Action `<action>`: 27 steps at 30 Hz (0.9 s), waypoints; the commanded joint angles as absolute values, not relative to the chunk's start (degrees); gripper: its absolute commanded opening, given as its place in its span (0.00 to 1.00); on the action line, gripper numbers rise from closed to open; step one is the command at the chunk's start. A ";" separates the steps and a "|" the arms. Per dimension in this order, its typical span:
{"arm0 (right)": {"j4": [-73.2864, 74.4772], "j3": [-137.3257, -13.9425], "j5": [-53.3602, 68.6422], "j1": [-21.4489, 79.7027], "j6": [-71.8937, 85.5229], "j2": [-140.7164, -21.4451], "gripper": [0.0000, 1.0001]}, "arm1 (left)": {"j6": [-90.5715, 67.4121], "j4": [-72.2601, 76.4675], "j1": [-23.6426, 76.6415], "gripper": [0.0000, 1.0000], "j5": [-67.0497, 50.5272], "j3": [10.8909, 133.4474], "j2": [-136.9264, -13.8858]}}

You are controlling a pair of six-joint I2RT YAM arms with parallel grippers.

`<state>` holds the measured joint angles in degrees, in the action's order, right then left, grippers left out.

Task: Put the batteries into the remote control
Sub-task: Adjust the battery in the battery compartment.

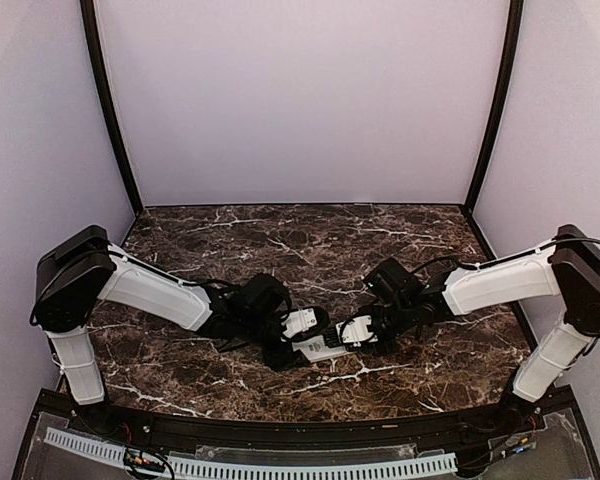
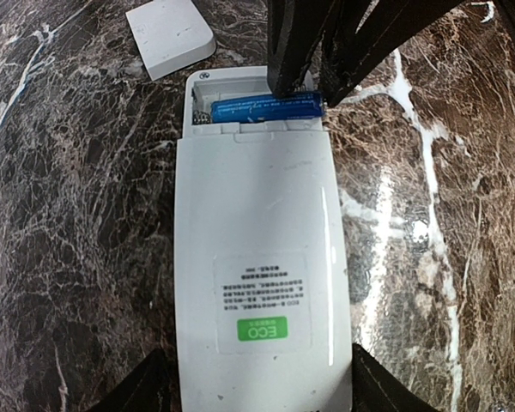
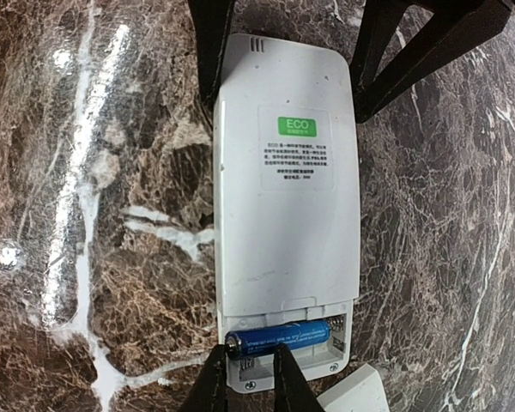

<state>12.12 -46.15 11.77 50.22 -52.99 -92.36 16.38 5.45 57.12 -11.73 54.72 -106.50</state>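
Observation:
The remote control (image 2: 257, 257) lies face down on the marble, its back with a green ECO sticker facing up and its battery compartment (image 3: 283, 352) uncovered. One blue battery (image 3: 279, 336) lies slightly slanted in that compartment, spring at one end. My left gripper (image 2: 257, 390) is part open around the remote's sticker end, a finger against each long edge. My right gripper (image 3: 249, 378) stands over the compartment end, jaws only narrowly apart. One fingertip is over the battery (image 2: 262, 107), the other just past its end at the remote's edge, not clamping it. No other battery shows.
A small white cover piece (image 2: 170, 34) lies loose on the marble just past the compartment end, also seen in the right wrist view as the cover piece (image 3: 352, 393). In the top view both arms meet over the remote (image 1: 325, 350) at the table's near middle.

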 commanded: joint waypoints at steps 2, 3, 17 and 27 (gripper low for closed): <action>7.66 -48.02 9.52 49.44 -52.80 -94.70 0.16 | 17.75 1.51 56.58 0.68 -12.48 54.15 -107.56; 7.70 -48.15 9.46 49.36 -52.74 -94.81 0.16 | 17.75 1.59 56.55 0.68 -12.57 54.08 -107.57; 6.44 -48.20 11.04 49.28 -52.56 -95.17 0.17 | 17.31 4.18 55.91 0.75 -13.72 52.39 -106.86; 7.62 -48.09 11.26 49.89 -53.30 -94.74 0.18 | 15.98 6.04 55.19 0.75 -14.59 51.47 -106.67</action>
<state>13.02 -47.24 12.43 49.87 -53.06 -93.12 16.88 7.64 55.86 -14.09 53.63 -106.61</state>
